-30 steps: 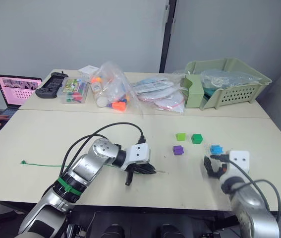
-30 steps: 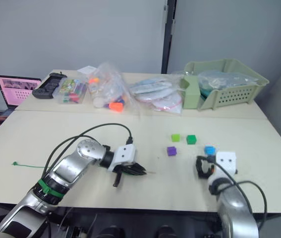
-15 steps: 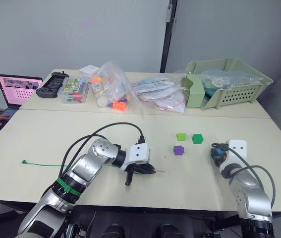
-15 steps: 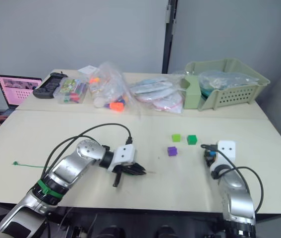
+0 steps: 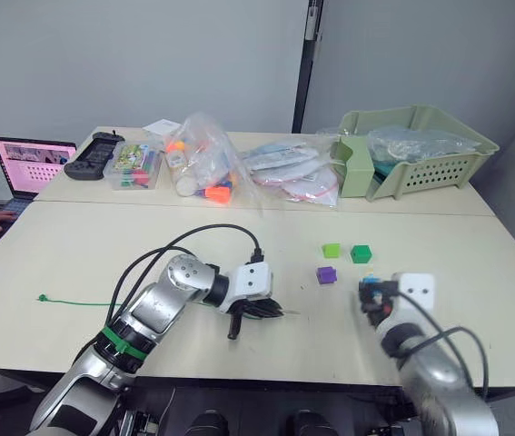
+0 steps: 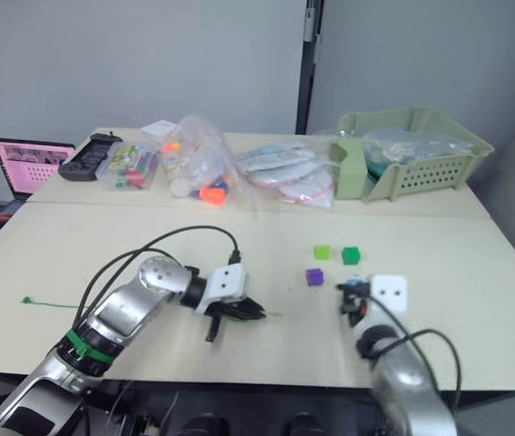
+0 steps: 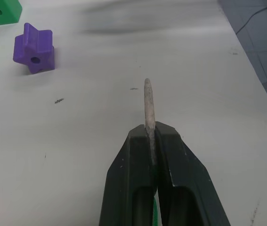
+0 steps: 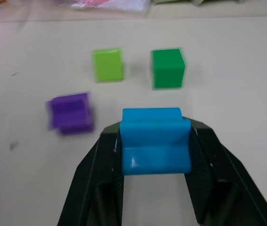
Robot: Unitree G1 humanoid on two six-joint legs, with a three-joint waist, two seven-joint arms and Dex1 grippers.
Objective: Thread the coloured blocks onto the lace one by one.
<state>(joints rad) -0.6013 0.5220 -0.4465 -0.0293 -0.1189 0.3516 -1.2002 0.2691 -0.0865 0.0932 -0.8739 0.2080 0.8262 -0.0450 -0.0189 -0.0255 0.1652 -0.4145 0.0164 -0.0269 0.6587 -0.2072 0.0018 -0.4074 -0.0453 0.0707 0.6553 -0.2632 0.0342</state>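
Blue block (image 8: 156,140) is sitting clamped between the right gripper (image 5: 371,296) fingers, held just off the surface (image 5: 75,245), to the right of the other loose blocks. Left gripper (image 7: 151,136) fingers are pressing together on the lace (image 5: 80,303), pinching it just behind the stiff pale tip (image 7: 148,104), so the tip is sticking out straight past the fingers. My read: that gives a rigid needle to aim at a hole, and the right arm is bringing the block over to meet it.

Lace is looking very thin and green, trailing left across the surface from the left gripper to a small knot (image 5: 43,297) near the left edge. Nothing appears to be sitting on it so far, as far as I can see.

Blue block is showing a notched top face; its hole is not visible from the wrist view, so I can't tell which way the bore is facing.

Purple block (image 7: 35,47), lime green block (image 8: 108,65) and dark green block (image 8: 167,67) are lying loose in the middle, slightly apart from each other. Purple one is cross-shaped with a centre hole.
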